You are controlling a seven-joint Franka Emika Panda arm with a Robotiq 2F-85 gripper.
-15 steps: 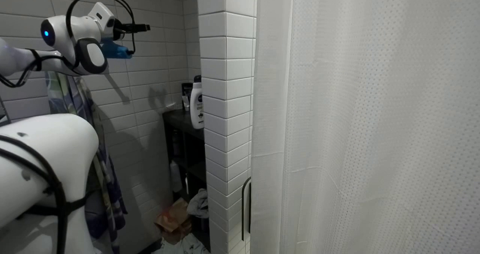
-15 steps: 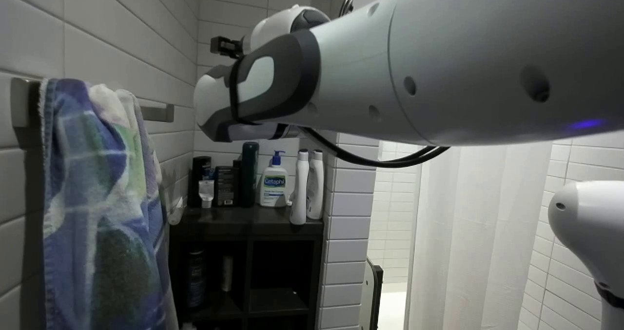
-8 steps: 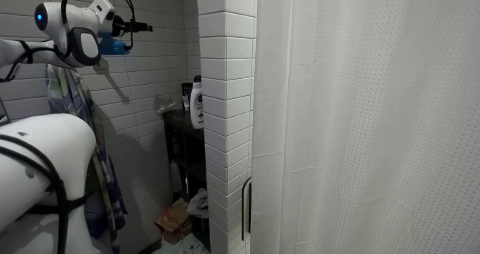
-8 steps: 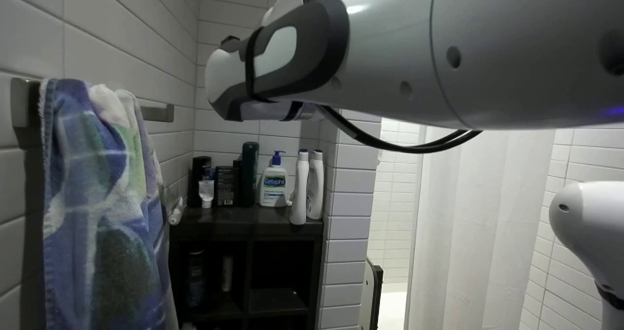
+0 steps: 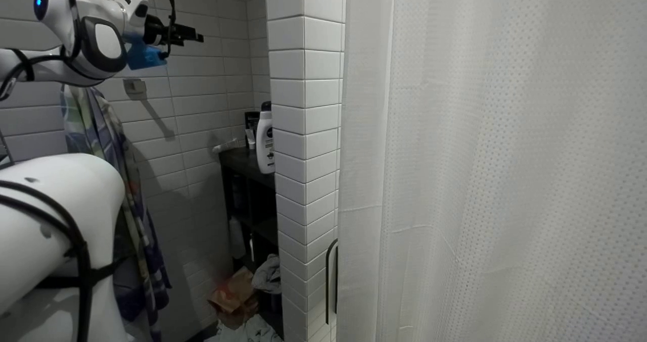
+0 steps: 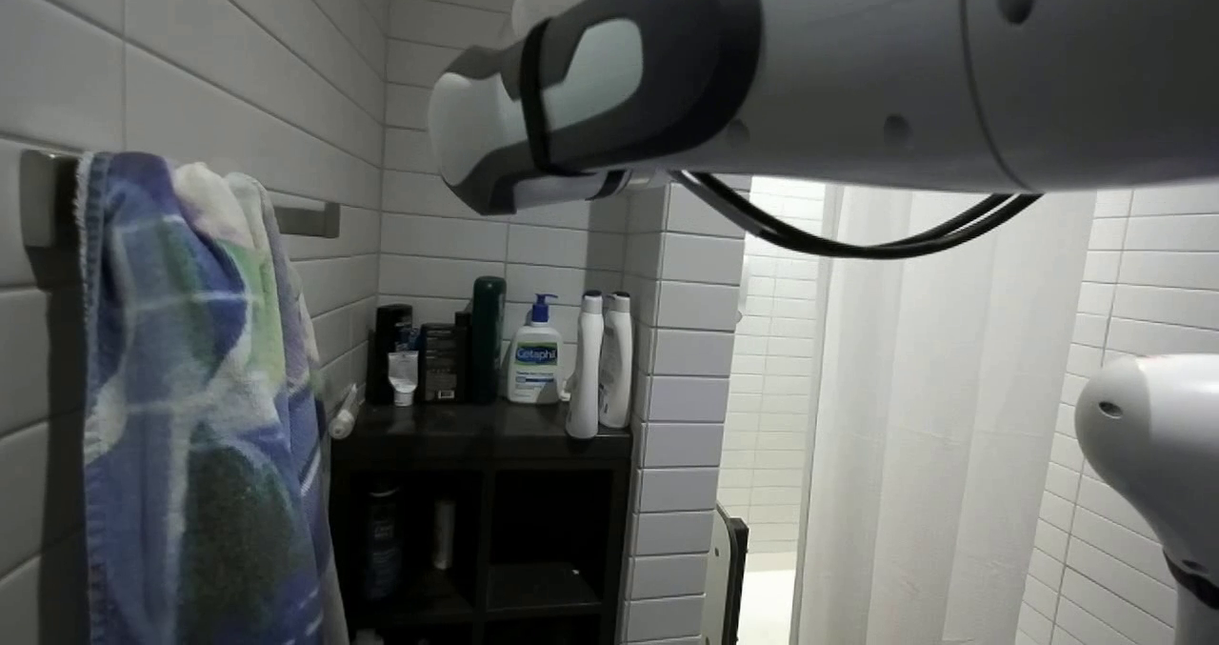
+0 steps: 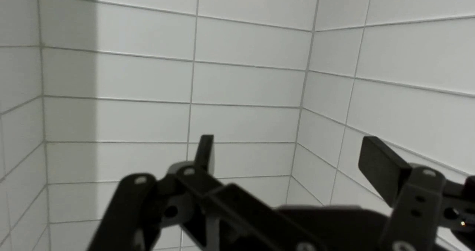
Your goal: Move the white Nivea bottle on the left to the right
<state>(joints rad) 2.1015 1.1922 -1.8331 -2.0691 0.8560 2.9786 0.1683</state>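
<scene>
Two white bottles stand close together at the right end of the dark shelf top in an exterior view; the left one (image 6: 586,369) fits the white Nivea bottle, though its label is edge-on here. Partly cut off by the tiled pillar, a white bottle (image 5: 265,142) with a dark cap also shows in an exterior view. High above and short of the shelf is my gripper (image 5: 201,38), pointing toward the far wall. In the wrist view my gripper (image 7: 289,152) is wide open, with only wall tiles visible between its fingers (image 7: 382,165). No bottle shows in that view.
Left of the white bottles on the shelf top (image 6: 457,423) are a Cetaphil pump bottle (image 6: 535,359), a dark green bottle (image 6: 489,340), a dark box (image 6: 440,364) and a small tube (image 6: 403,376). A tiled pillar (image 5: 303,130) borders the shelf. A towel (image 6: 190,388) hangs at left.
My gripper has barely shifted, and the wrist has turned slightly. The gripper has gone from sight behind the arm in an exterior view. The bottles have not moved.
</scene>
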